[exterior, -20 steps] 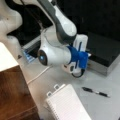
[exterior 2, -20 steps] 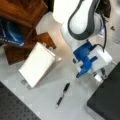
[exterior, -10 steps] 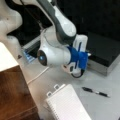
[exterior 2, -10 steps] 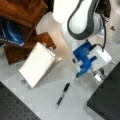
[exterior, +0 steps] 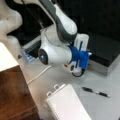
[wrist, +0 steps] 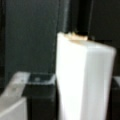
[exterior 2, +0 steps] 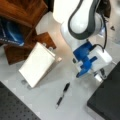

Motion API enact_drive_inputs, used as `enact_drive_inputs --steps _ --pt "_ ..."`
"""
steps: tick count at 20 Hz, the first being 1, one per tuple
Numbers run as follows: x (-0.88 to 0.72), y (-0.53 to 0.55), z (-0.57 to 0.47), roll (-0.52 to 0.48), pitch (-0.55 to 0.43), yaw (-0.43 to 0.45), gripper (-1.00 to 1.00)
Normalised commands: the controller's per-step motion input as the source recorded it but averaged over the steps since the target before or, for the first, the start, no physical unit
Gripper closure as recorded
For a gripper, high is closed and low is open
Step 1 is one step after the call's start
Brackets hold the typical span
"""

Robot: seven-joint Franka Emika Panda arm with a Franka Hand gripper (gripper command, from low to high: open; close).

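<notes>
Your gripper (exterior 2: 98, 75) hangs just right of the black pen (exterior 2: 63, 95) and white notepad (exterior 2: 37, 63); whether its jaws are parted, you cannot tell.

Setting: robotics laboratory bench. Evidence: white Franka arm (exterior: 58, 23) mounted over a pale grey tabletop (exterior: 100, 80); black perforated optical breadboard (exterior 2: 12, 105) at 7 o'clock in a front view; black slab platform (exterior: 105, 51) at 3 o'clock; loose white cable (exterior: 38, 75) across the surface; stationery present, namely a white notepad (exterior 2: 37, 63) and pen (exterior 2: 63, 94).
</notes>
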Motion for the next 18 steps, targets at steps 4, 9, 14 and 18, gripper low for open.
enact_drive_inputs --steps 4,9,14,18 --pt "0.25 0.21 0.54 -0.224 0.051 0.213 1.0" --pt "0.25 0.2 0.55 -0.283 0.074 0.214 1.0" --pt "0.2 0.16 0.52 -0.173 0.049 0.222 1.0" --pt "0.14 0.12 0.43 -0.061 0.053 0.215 1.0"
